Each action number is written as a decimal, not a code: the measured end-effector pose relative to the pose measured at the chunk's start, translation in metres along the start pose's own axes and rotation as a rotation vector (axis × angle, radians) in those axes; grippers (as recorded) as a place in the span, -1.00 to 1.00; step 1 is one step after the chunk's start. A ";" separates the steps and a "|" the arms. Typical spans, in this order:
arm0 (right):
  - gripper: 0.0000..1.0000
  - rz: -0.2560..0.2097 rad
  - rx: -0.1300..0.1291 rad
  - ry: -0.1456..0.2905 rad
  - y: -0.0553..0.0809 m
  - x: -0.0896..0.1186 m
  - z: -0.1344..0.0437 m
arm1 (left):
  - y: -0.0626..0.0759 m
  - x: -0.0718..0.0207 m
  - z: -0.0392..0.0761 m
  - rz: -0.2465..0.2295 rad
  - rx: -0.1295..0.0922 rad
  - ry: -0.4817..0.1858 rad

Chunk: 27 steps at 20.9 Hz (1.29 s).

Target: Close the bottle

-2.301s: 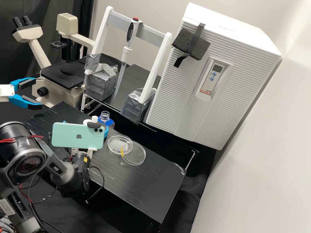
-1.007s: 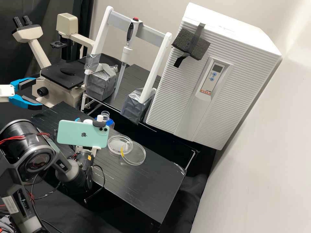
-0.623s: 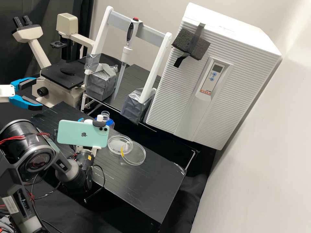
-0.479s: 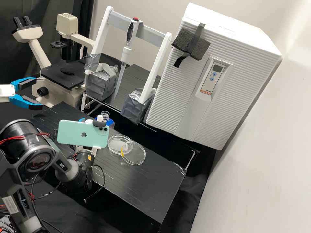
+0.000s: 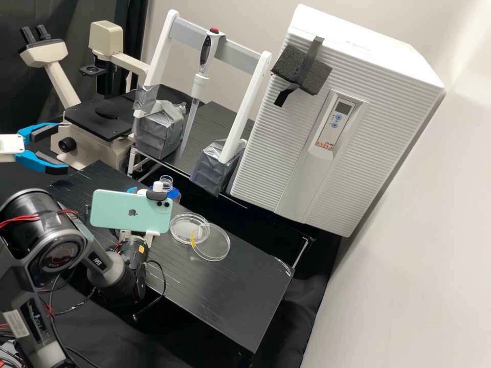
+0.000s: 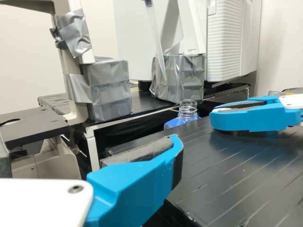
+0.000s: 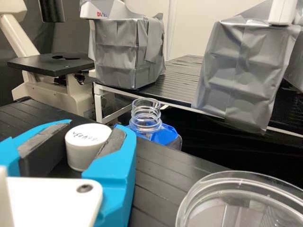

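bottle (image 7: 147, 117) stands open just beyond right gripper (image 7: 81, 135), clamped on white cap (image 7: 88, 146); left gripper (image 6: 196, 144) spread open, well apart.

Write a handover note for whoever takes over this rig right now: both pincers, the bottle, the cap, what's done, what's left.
Right pincer: shut on the small white round cap, low over the black bench, just short of the bottle.
Left pincer: open, holding nothing, at the bench end near the beige microscope.
Clear-necked blue plastic bottle: upright at the bench's far edge, threaded neck open.
Done: cap is in the grasp.
Left: set it on the neck and screw it down.
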State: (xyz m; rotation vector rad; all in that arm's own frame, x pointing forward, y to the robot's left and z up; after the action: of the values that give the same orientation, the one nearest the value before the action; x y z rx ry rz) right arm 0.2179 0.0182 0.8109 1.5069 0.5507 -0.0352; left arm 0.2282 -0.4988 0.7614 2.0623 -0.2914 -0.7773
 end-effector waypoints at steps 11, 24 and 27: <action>-1.00 0.004 -0.012 0.004 0.003 0.003 -0.001 | 0.000 0.0000 0.000 0.000 0.000 0.000; -1.00 0.149 -0.086 0.052 0.039 0.048 -0.018 | 0.000 -0.0003 -0.001 0.007 -0.009 0.017; -1.00 0.131 -0.085 0.025 0.036 0.056 -0.012 | 0.001 -0.0003 -0.002 0.013 0.000 0.031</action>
State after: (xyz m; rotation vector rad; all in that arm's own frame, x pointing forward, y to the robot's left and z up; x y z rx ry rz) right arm 0.2759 0.0504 0.8241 1.4583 0.4670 0.1073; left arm 0.2293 -0.4976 0.7629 2.0689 -0.2878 -0.7368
